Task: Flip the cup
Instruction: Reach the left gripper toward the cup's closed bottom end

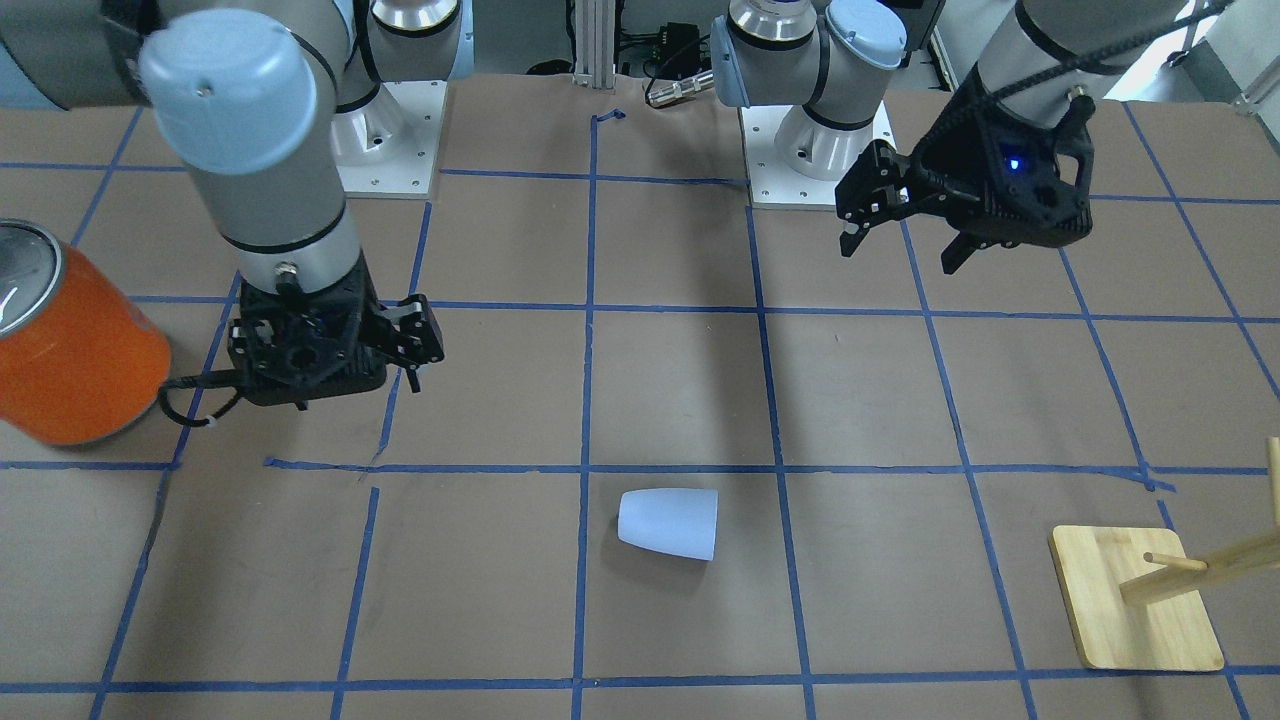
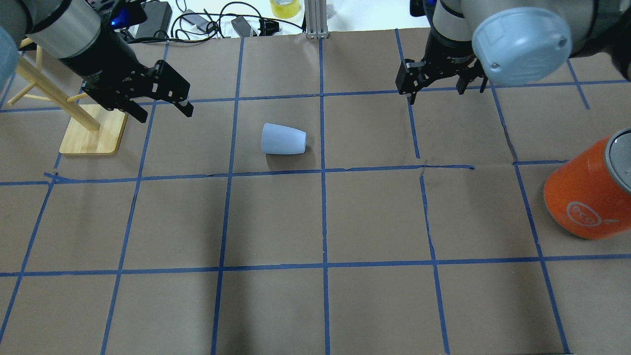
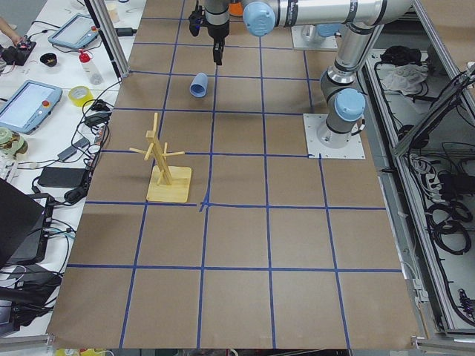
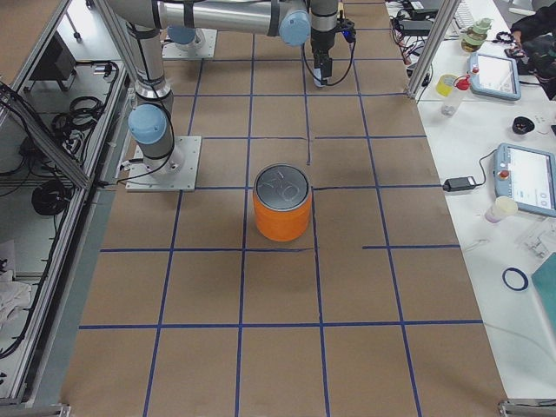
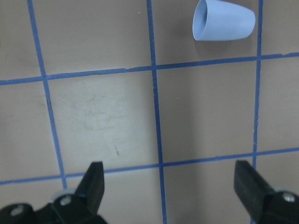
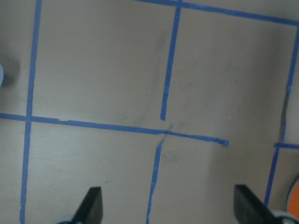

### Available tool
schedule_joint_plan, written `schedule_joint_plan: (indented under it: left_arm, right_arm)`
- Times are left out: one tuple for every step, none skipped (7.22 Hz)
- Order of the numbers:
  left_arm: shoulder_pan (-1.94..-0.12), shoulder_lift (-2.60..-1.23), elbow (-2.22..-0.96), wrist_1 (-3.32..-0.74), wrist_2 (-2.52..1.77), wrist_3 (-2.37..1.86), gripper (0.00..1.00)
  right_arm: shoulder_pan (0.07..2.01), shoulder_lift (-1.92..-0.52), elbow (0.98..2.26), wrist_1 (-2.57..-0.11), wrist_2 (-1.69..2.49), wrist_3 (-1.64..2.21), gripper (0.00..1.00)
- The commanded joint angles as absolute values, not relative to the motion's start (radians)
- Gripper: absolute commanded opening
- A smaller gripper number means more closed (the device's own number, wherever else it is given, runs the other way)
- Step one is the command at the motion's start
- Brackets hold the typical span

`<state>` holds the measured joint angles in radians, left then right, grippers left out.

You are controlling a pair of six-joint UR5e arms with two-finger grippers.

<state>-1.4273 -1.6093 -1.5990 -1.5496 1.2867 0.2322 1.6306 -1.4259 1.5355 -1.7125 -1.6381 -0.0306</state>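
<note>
Nearest the robot, the brown paper-covered table (image 2: 374, 305) is marked into squares by blue tape lines (image 2: 324, 222). Farther out, at the right edge, an orange can (image 2: 584, 197) with a silver top is stood upright. Just beyond the cross line of tape at mid-table the cup (image 2: 284, 139) is found. It is laid on its side on the paper, with its wide open mouth turned toward the robot's left and its narrower closed base toward the right, just left of the central tape line that runs near to far. It is touched by nothing. Slightly farther out and well to the left of the cup, the left gripper (image 2: 164, 112) is held above the table, its jaws spread wide with nothing between them. In the left wrist view the cup is shown ahead of the jaws and off to their right side, well apart from them. To the right of the cup, at a greater remove, the right gripper (image 2: 438, 93) is held above the table, its jaws likewise opened wide and empty. The cup is thus placed between the two grippers, nearer the left one. At the far left a wooden stand (image 2: 93, 138) with pegs is set on its square base, partly covered by the left arm in the overhead view.
</note>
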Motion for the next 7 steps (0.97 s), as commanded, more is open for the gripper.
schedule_joint_plan:
  left_arm:
    - [-1.41,-1.688,-1.699,-1.355,1.174,0.256,1.0]
    - [-1.41,-1.73,-1.727,-1.318,1.088,0.258,1.0]
    - [-1.41,-1.78,-1.733,-1.28,1.057,0.255,1.0]
    - [-1.41,-1.843,-1.735,-1.211,1.001,0.255,1.0]
    - [-1.41,-1.912,-1.732,-1.128,0.955,0.25,1.0]
    - [-1.41,-1.974,-1.735,-1.073,0.921,0.247,1.0]
    - [-1.41,-2.015,-1.735,-1.069,0.893,0.247,1.0]
  right_arm:
    - [1.612,-1.491,1.537,-1.605,-1.638,0.069,1.0]
    - [1.594,-1.494,1.537,-1.551,-1.635,0.037,1.0]
    - [1.576,-1.497,1.537,-1.552,-1.628,-0.009,1.0]
    - [1.54,-1.497,1.537,-1.546,-1.628,-0.014,1.0]
    - [1.514,-1.5,1.536,-1.546,-1.625,-0.014,1.0]
    - [1.517,-1.5,1.539,-1.545,-1.621,-0.014,1.0]
    - [1.517,-1.502,1.539,-1.554,-1.612,-0.015,1.0]
